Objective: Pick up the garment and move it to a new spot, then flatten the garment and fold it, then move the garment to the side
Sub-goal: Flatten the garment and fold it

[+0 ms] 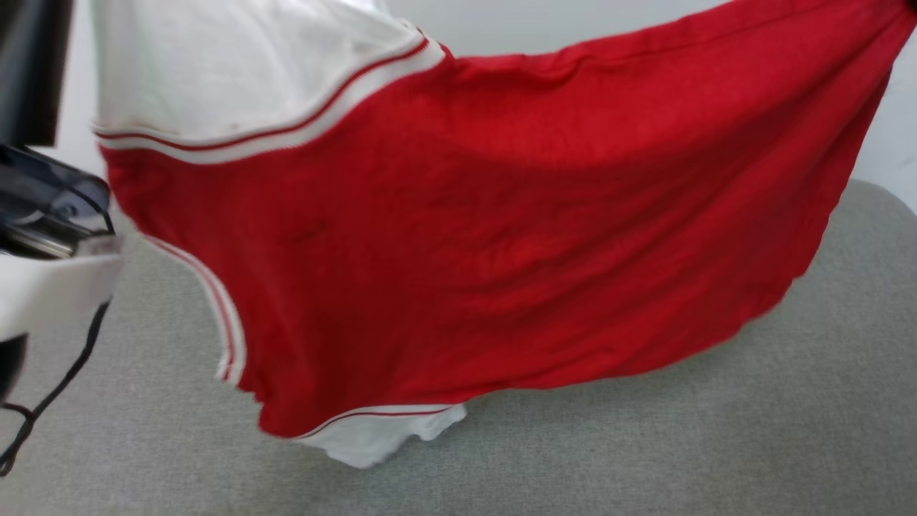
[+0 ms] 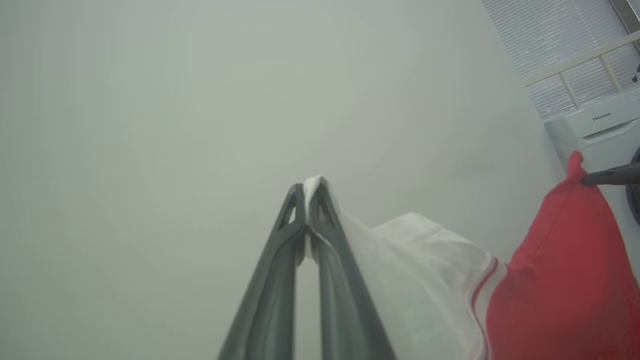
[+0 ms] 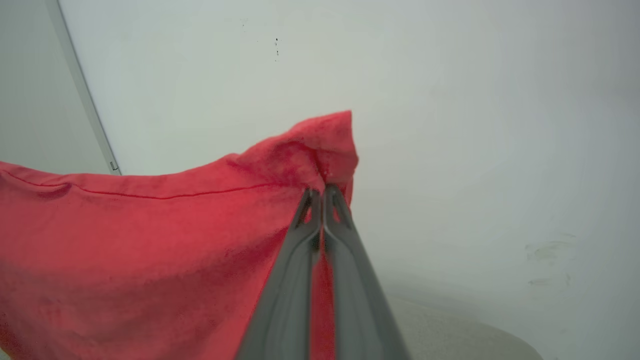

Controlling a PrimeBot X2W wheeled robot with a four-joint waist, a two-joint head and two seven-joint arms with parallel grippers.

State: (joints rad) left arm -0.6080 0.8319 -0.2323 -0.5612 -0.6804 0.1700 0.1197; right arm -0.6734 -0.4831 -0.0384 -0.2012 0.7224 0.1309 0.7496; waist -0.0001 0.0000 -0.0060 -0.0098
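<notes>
Upholstery of grey weave [image 1: 645, 444] covers the broad surface below the robot, its far right corner rounded, with a plain pale wall [image 3: 450, 100] behind it. At the left edge of the head view sits the robot's own pale forearm [image 1: 50, 287], with a thin black cable [image 1: 64, 380] hanging from it. In the left wrist view a white Hisense appliance [image 2: 600, 117] stands off to the right under slatted window blinds [image 2: 550, 40]. Nothing stands between the 2 end effectors and the cloth.

The garment [image 1: 501, 251], a red jersey with white sleeves and red-and-white striped trim, hangs spread in the air over the grey surface, blurred in the head view. The left end effector [image 2: 306, 192] is clamped on a fold of white sleeve cloth, which pokes out just past its tips. The right end effector [image 3: 322, 192] is pinched tight on a red corner of the hem, which bunches above its tips. The jersey stretches between the 2 grips, sagging in the middle. Its lower white sleeve [image 1: 380, 437] droops down to the upholstery; whether it touches cannot be told.
</notes>
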